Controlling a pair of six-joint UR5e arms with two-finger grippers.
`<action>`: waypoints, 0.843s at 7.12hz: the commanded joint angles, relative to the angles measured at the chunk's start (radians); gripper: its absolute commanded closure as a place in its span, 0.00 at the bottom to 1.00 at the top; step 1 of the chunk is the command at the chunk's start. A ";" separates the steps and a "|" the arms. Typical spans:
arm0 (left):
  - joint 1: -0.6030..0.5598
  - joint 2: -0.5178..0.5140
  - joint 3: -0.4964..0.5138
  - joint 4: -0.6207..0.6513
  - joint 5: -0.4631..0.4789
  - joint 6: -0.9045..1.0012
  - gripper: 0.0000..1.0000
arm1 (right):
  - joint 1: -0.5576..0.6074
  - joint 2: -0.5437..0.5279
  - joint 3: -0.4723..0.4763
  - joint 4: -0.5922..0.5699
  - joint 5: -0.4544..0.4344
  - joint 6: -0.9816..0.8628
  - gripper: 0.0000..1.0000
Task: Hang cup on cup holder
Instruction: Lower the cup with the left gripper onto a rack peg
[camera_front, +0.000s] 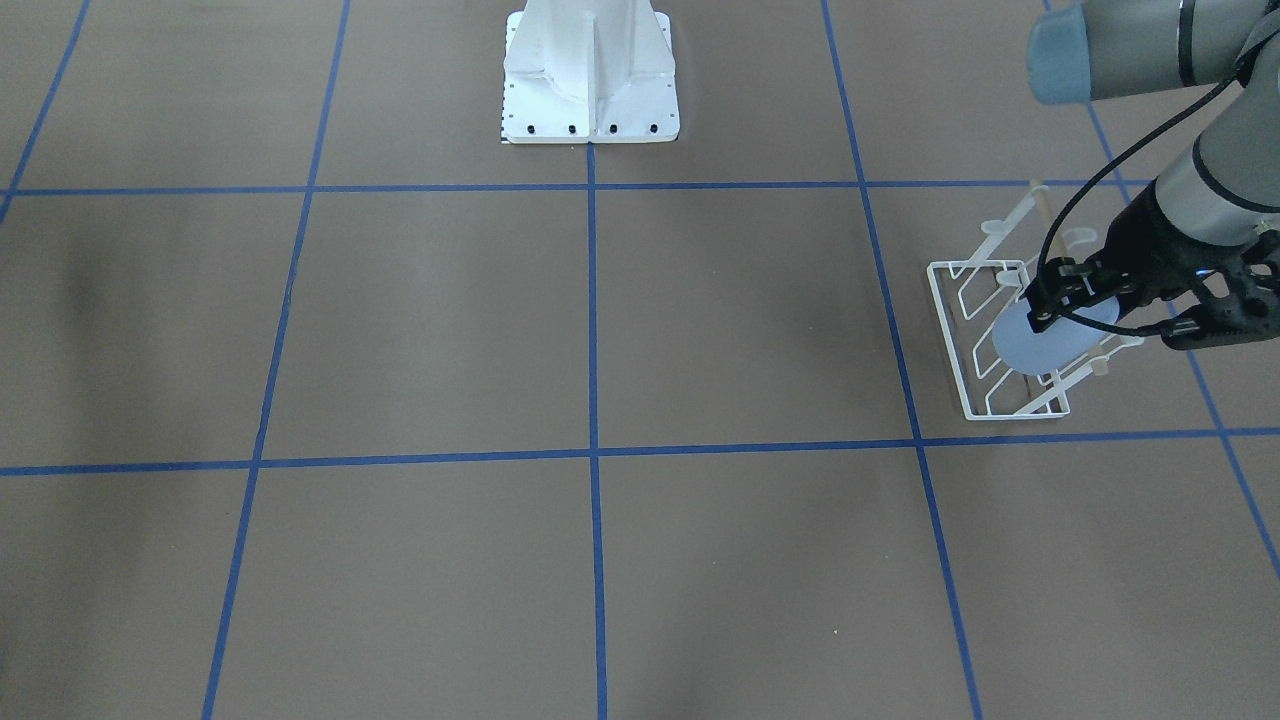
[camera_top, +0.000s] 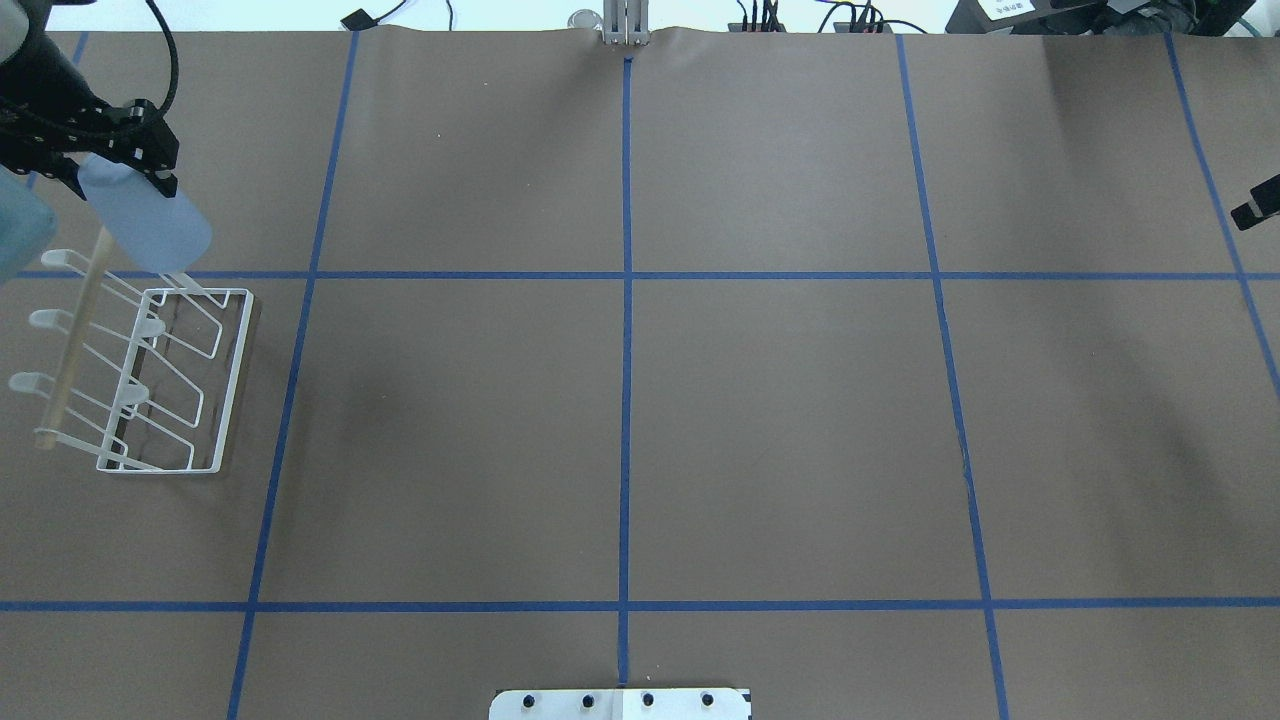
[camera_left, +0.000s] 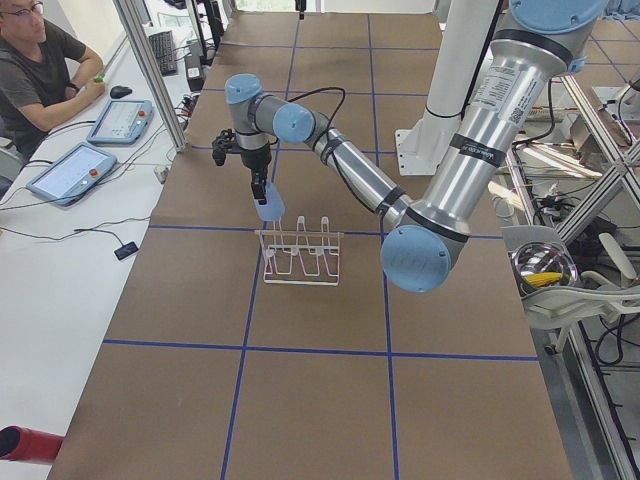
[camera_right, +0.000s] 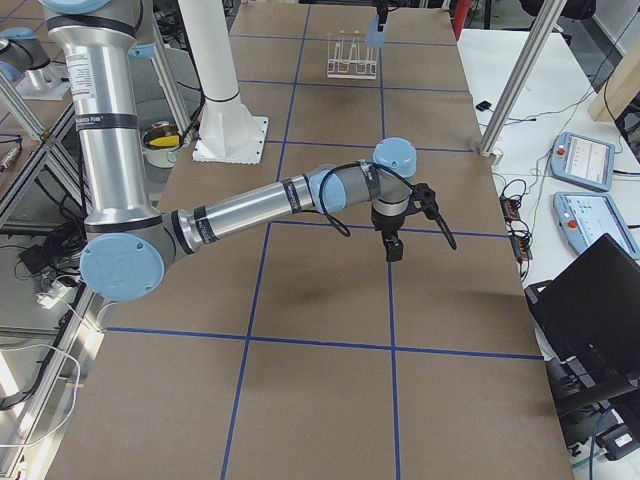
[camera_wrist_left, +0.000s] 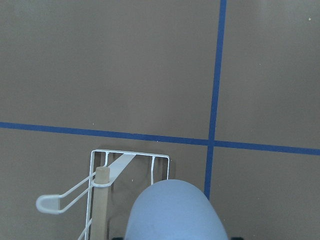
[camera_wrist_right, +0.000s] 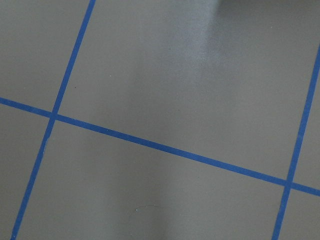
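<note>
My left gripper (camera_top: 108, 165) is shut on the light blue cup (camera_top: 150, 222) and holds it tilted above the far end of the cup holder (camera_top: 234, 380). The cup holder is a white wire rack with slanted prongs and a tan wooden rod (camera_top: 75, 335). In the front view the cup (camera_front: 1045, 345) hangs over the rack's (camera_front: 949, 340) prongs, held by the left gripper (camera_front: 1110, 315). The left wrist view shows the cup's base (camera_wrist_left: 175, 212) beside the rod (camera_wrist_left: 101, 200). Whether the cup touches a prong cannot be told. Only a black piece of my right gripper (camera_top: 1258, 208) shows at the table's right edge.
The brown table carries a grid of blue tape lines (camera_top: 627, 330). The robot's white base plate (camera_front: 590, 110) stands at the middle of the near edge. An operator (camera_left: 40, 60) sits beside the table's far side with tablets (camera_left: 75, 170).
</note>
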 joint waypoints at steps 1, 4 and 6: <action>0.011 0.003 0.014 -0.009 -0.002 -0.005 1.00 | -0.001 -0.001 0.003 -0.002 -0.001 0.000 0.00; 0.024 0.019 0.019 -0.009 -0.002 -0.005 1.00 | -0.003 -0.003 0.003 -0.002 -0.001 0.001 0.00; 0.042 0.023 0.028 -0.009 -0.002 -0.005 1.00 | -0.003 -0.004 0.005 -0.002 -0.001 0.001 0.00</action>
